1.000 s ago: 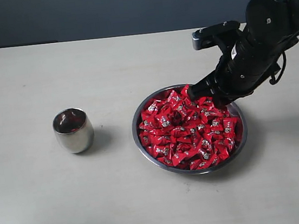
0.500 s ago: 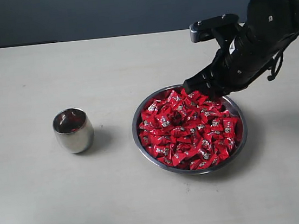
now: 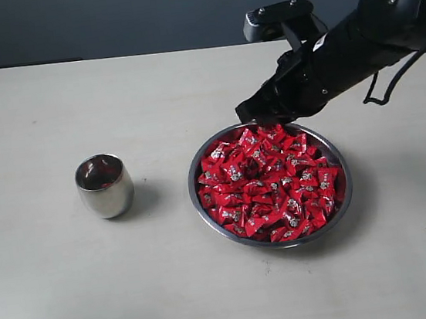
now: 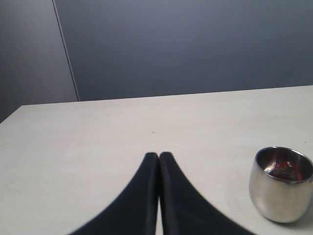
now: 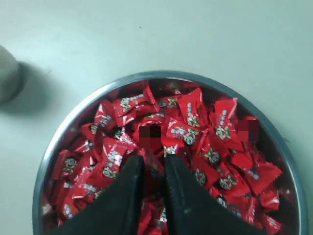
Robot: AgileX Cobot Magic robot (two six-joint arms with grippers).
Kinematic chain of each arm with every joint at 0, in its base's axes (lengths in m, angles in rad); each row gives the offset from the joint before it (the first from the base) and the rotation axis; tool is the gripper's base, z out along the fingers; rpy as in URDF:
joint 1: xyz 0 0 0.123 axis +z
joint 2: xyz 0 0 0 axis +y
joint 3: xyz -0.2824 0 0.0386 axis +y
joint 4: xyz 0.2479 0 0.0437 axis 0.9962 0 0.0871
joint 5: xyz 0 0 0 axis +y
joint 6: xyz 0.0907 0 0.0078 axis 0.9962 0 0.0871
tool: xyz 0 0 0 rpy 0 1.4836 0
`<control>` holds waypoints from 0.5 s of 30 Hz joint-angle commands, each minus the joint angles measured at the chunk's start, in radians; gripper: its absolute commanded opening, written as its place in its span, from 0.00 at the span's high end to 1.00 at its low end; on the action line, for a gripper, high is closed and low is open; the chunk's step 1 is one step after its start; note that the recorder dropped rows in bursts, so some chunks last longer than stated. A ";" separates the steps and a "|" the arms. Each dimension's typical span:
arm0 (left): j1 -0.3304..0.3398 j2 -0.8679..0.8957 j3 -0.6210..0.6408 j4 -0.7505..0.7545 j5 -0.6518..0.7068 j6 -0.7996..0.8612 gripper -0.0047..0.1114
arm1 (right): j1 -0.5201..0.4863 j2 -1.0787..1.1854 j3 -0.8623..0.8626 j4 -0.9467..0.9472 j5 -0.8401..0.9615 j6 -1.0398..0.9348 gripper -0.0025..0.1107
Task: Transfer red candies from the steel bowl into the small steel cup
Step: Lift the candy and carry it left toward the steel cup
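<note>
The steel bowl (image 3: 194,190) sits right of centre, heaped with red candies (image 3: 266,184). My right gripper (image 3: 246,115) hangs above the bowl's far rim, and in the right wrist view the right gripper (image 5: 153,159) is shut on one red candy (image 5: 152,175), a dark red shape between its fingers, over the heap of candies (image 5: 195,128) and the bowl (image 5: 49,157). The small steel cup (image 3: 104,186) stands upright to the left, with something red inside. My left gripper (image 4: 159,155) is shut and empty, well above the table near the cup (image 4: 281,185).
A pale table (image 3: 73,285) carries the bowl and the cup, with a dark wall (image 3: 141,13) behind its far edge. The cup's edge (image 5: 6,73) shows at the side of the right wrist view. The left arm is outside the exterior view.
My right gripper has risen out of the candy heap and moved left, from the bowl's right part to above its far rim. Cup, bowl and left gripper have not moved.
</note>
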 commanded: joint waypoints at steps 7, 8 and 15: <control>0.001 -0.004 0.004 0.001 -0.004 -0.001 0.96 | -0.001 0.069 -0.005 0.509 -0.014 -0.564 0.84; 0.001 -0.004 0.004 0.001 -0.004 -0.001 0.96 | -0.001 0.076 -0.005 0.589 -0.003 -0.653 0.84; 0.001 -0.004 0.004 0.001 -0.004 -0.001 0.96 | -0.001 0.129 -0.005 0.842 0.091 -0.928 0.84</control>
